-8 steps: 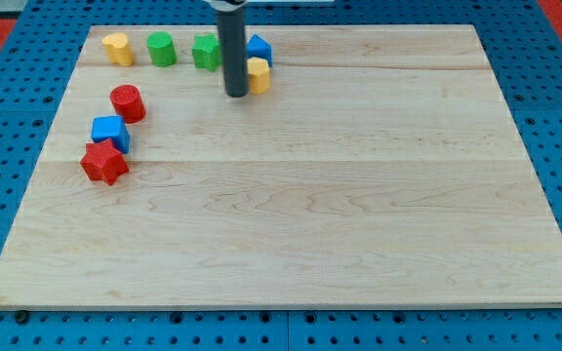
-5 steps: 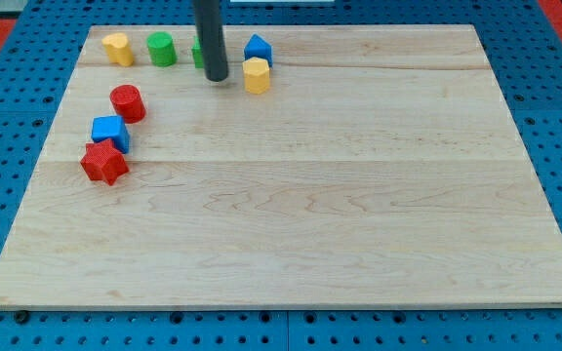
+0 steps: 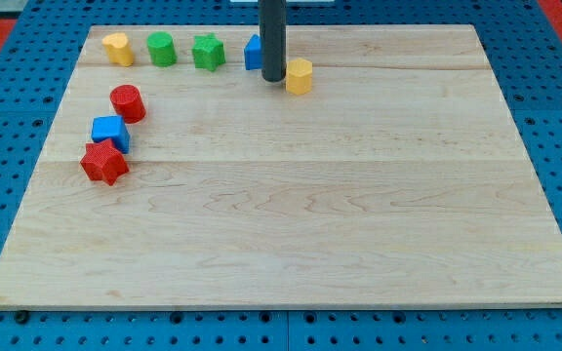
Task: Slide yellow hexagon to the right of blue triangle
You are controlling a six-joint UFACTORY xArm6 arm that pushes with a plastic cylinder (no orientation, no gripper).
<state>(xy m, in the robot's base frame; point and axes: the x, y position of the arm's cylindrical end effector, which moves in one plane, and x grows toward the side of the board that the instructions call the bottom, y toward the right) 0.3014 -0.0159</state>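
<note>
1. A pale wooden board [image 3: 291, 214] lies on a blue pegboard table [image 3: 8, 117], with red matting at the view's top corners.
2. My tip [image 3: 273, 78] is the lower end of a straight dark rod coming down from the view's top edge. It is a plain rod with nothing to open or close, and it holds nothing.
3. The tip sits just left of the yellow hexagon block [image 3: 299, 75], touching it or nearly so.
4. The blue triangle block [image 3: 253, 52] is partly hidden behind the rod, at its left and slightly nearer the view's top.
5. The yellow hexagon therefore lies to the right of the blue triangle and a little lower, with the rod between them.
6. Along the top edge, from the left: a yellow heart-like block [image 3: 117, 48], a green cylinder [image 3: 161, 48] and a green star-like block [image 3: 208, 52].
7. Near the left edge sit a red cylinder [image 3: 127, 102], a blue cube [image 3: 110, 132] and a red star-like block [image 3: 103, 163], the last two touching.
</note>
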